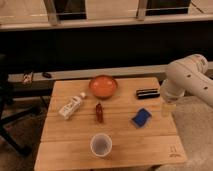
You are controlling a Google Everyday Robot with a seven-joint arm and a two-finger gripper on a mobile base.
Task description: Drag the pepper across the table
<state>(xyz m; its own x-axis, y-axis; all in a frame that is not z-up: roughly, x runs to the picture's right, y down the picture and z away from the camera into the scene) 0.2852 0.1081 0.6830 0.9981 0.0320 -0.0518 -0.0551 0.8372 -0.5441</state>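
White cup (101, 145) is standing left of the gripper (168, 107), which, its state impossible to tell, is hanging well right of the pepper (99, 112), apparently poised to reach.

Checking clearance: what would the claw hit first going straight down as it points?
The claw, hanging over the right edge of the table, would likely meet that tabletop first; depth is unclear.

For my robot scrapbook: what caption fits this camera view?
Small dark-red chili pepper lies centred on the light wooden table; the robot's gripper hangs at its right edge.
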